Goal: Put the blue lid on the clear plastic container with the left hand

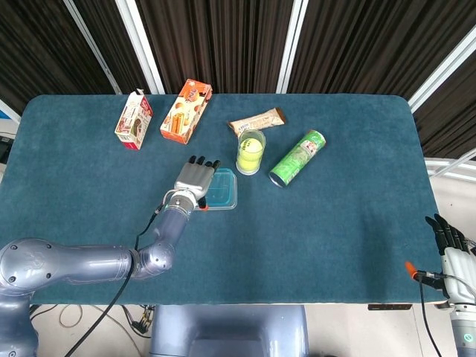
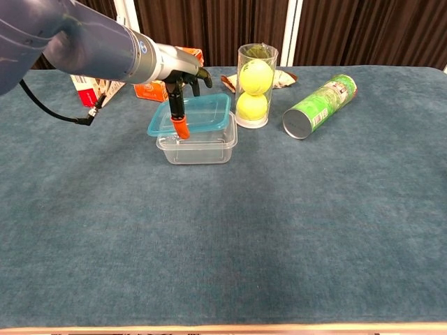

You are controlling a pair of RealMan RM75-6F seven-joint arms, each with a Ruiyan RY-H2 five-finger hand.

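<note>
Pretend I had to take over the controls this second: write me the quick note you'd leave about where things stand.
Left hand: holds the blue lid by its left side, over the clear plastic container.
Right hand: off the table's near right corner, holding nothing, fingers apart.
Done: lid picked up and brought over the container, roughly lined up.
Left: in the chest view the lid looks tilted, its right side raised and its left side overhanging the rim. It probably needs lowering level and seating on the rim, then the hand lets go.
</note>
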